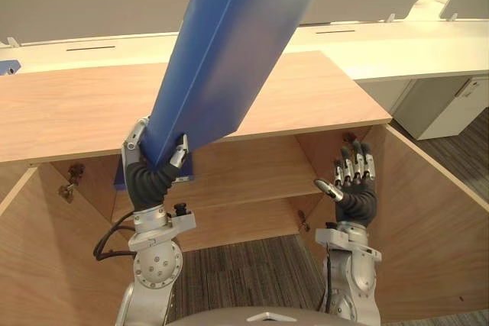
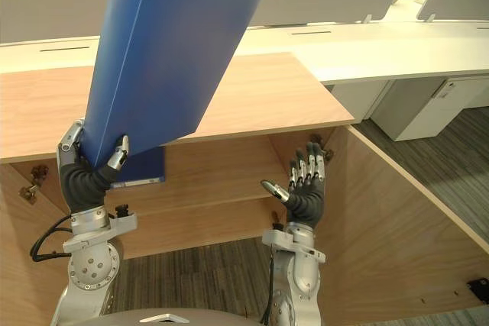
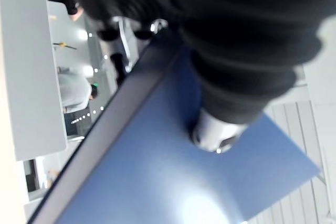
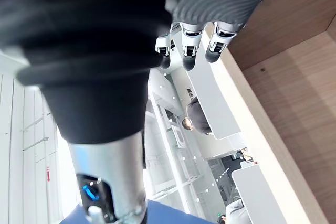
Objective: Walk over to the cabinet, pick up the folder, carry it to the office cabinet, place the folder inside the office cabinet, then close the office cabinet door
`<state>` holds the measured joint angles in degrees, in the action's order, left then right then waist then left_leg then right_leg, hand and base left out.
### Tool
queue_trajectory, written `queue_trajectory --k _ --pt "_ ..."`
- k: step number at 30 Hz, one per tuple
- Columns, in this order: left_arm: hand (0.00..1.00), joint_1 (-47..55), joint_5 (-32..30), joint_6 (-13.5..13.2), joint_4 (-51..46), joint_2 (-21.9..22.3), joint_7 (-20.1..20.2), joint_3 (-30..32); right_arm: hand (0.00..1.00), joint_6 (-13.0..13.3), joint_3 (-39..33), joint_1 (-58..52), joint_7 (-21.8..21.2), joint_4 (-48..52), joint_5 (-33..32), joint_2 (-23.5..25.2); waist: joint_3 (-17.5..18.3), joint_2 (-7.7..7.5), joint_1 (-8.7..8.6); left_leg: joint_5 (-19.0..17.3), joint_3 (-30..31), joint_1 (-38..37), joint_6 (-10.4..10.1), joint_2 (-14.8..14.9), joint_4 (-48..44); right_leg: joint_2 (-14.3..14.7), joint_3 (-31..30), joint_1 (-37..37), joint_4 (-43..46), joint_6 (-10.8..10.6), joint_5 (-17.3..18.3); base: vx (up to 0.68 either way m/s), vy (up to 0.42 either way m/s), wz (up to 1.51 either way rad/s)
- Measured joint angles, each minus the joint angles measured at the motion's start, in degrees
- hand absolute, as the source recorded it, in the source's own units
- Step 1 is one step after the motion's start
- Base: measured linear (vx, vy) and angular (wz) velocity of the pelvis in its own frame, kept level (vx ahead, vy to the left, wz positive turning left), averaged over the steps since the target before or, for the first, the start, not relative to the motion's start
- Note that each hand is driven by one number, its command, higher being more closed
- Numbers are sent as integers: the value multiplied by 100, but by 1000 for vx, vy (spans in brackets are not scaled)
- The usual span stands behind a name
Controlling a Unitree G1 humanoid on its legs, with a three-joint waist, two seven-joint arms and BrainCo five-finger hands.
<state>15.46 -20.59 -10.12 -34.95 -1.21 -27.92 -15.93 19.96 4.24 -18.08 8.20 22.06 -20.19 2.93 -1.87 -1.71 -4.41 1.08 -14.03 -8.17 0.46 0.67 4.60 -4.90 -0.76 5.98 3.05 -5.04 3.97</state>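
Note:
A large blue folder (image 1: 229,43) stands tilted, its top leaning up and to the right over the wooden cabinet top (image 1: 69,108). My left hand (image 1: 153,162) is shut on the folder's lower corner, thumb on the near face, just in front of the cabinet's open shelf space (image 1: 244,173). The folder's blue surface (image 3: 173,182) shows in the left wrist view. My right hand (image 1: 353,181) is raised, open and holding nothing, in front of the right part of the cabinet opening, next to the open door (image 1: 435,219).
Both cabinet doors stand open: one at the left (image 1: 38,257), one at the right. A wooden shelf (image 1: 252,223) runs across inside. White desks with grey dividers (image 1: 99,1) stand behind the cabinet. A white pedestal unit (image 1: 447,104) is at the right.

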Motion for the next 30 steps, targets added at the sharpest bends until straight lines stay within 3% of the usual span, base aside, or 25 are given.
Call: queue_trajectory --k 6,17,30 --pt "100 -9 194 -91 11 -1 89 -157 0 47 8 316 -3 1 14 2 13 17 14 22 44 12 36 -33 0 -31 25 10 -1 -14 -8 -18 -4 4" --pt "100 -137 1181 -314 87 -12 357 -467 0 112 3 761 -64 -81 -308 -22 42 16 63 90 157 44 132 -135 4 -135 153 27 -14 -65 -34 -30 2 6" --pt "100 -192 1972 -490 250 -51 765 -683 0 60 -272 1125 -58 -788 -317 -141 85 -28 103 182 329 109 226 -261 37 -268 329 64 -29 -129 -41 -25 8 7"
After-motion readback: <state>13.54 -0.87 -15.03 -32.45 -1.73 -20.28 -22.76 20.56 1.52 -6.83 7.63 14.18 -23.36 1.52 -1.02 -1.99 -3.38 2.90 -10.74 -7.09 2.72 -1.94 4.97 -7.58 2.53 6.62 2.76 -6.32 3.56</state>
